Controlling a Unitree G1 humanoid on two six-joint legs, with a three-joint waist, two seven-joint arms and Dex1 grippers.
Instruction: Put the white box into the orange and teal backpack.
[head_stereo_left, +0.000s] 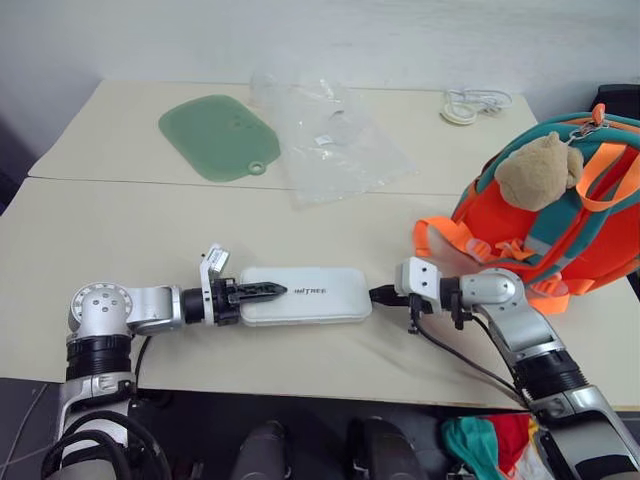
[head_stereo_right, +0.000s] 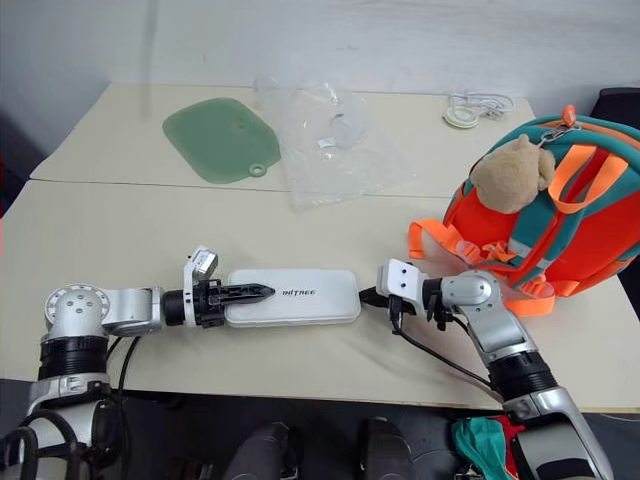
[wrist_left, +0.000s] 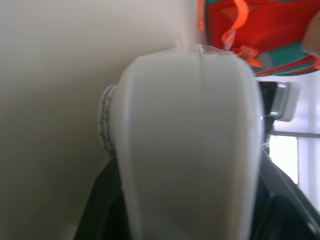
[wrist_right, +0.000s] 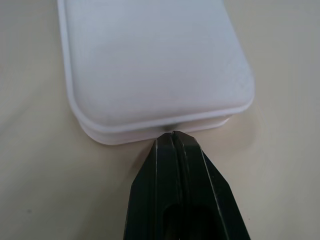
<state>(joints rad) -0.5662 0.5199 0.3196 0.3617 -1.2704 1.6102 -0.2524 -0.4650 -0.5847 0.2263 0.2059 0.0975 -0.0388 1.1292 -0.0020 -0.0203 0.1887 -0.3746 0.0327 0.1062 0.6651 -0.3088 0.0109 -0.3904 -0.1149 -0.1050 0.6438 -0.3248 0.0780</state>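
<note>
So the left gripper (head_stereo_left: 262, 291) has its black fingers clamped over the left end of the white box (head_stereo_left: 310, 294), one finger lying on the lid. The right gripper (wrist_right: 174, 137) is pinched fully shut, tips butted against the box's other end, at the seam. The box lies flat on the table (head_stereo_left: 120, 250), long axis running left to right between both grippers. The right wrist view shows that seam contact up close; the head views add the orange and teal backpack (head_stereo_left: 560, 205) standing nearby, off to the right.
</note>
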